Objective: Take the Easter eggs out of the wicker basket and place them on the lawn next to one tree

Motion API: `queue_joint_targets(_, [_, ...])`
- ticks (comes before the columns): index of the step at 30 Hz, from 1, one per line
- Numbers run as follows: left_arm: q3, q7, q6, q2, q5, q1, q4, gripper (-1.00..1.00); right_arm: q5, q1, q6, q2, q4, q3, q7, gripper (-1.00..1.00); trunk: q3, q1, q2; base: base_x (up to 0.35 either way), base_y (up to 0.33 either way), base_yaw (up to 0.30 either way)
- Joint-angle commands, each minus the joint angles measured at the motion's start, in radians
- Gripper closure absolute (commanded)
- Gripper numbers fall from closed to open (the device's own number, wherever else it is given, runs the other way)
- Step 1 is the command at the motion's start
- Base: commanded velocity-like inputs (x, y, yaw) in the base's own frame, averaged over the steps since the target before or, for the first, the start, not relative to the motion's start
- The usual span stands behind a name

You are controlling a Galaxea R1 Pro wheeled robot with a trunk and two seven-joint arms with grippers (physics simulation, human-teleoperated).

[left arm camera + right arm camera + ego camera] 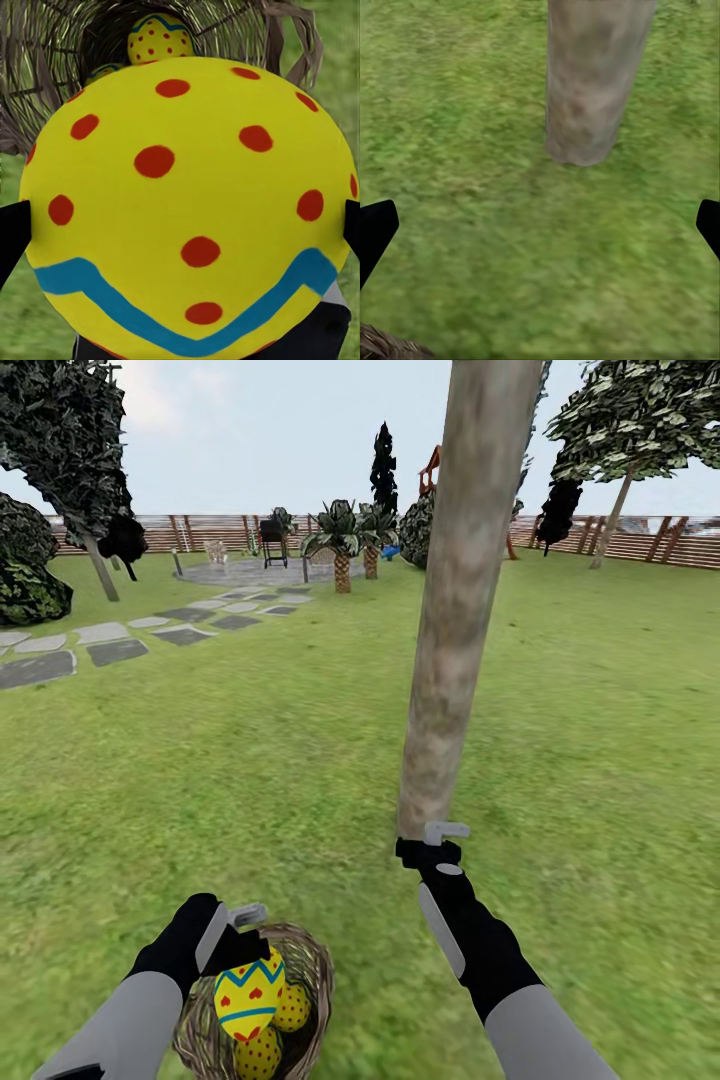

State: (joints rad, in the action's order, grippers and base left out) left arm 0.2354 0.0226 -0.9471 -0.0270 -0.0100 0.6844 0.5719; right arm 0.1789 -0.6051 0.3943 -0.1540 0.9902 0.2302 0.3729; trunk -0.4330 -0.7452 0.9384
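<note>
L pincer [238,950] grips one Easter egg [249,994] – yellow w/ red dots + blue zigzag band – held just above the wicker basket [312,970], at the head view's bottom edge. In the L wrist view that egg [187,210] sits between the dark fingertips [11,236], basket rim [45,67] behind it. Two more eggs lie inside the basket: one [292,1008] beside the held egg, another [259,1053] under it; the L wrist cam catches one [159,37] deep in the weave. Basket sits on the lawn [250,760], near the tree [455,620] trunk base, not touching. R pincer [432,842] hangs just in front of the trunk foot, fingers spread wide, nothing held; R wrist view shows trunk [589,82], grass [510,247], both fingertips [375,229] well apart. Stepping-stone path [110,645] and fence [640,540] far off.
</note>
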Motion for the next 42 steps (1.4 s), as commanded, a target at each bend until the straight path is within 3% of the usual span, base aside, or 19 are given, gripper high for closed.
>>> queue_joint_targets(1, [0.006, 0.003, -0.002, -0.002, -0.001, 0.0, 0.002, 1.0, 0.01, -0.001, 0.003, 0.001, 0.001, 0.003, 0.009, -1.0, 0.002, 0.004, -0.006, 0.0, 0.0, 0.0])
queue_joint_targets(11, [0.005, 0.003, 0.007, -0.002, 0.001, 0.0, 0.017, 1.0, 0.011, -0.001, 0.005, 0.001, 0.001, 0.003, 0.009, -1.0, 0.033, 0.042, -0.076, 0.0, 0.0, 0.0])
queue_joint_targets(21, [0.005, 0.005, -0.009, -0.003, -0.003, 0.0, 0.094, 1.0, 0.011, -0.001, 0.008, 0.001, 0.001, 0.003, 0.009, -1.0, 0.065, 0.08, -0.146, 0.0, 0.0, 0.0])
queue_joint_targets(26, [0.005, 0.005, -0.099, -0.004, -0.005, 0.026, 0.122, 1.0, 0.011, -0.001, 0.008, 0.001, 0.001, 0.003, 0.008, -1.0, 0.08, 0.1, -0.181, 0.0, 0.0, 0.0])
queue_joint_targets(35, [0.005, 0.005, -0.1, -0.015, 0.001, 0.085, 0.173, 1.0, 0.011, -0.001, 0.008, 0.001, 0.001, 0.002, 0.008, -1.0, 0.109, 0.134, -0.244, 0.0, 0.0, 0.0])
queue_joint_targets(42, [0.004, 0.005, -0.1, -0.01, 0.001, 0.085, 0.259, 1.0, 0.011, -0.001, 0.008, 0.002, 0.001, 0.001, 0.008, -1.0, 0.131, 0.161, -0.293, 0.0, 0.0, 0.0])
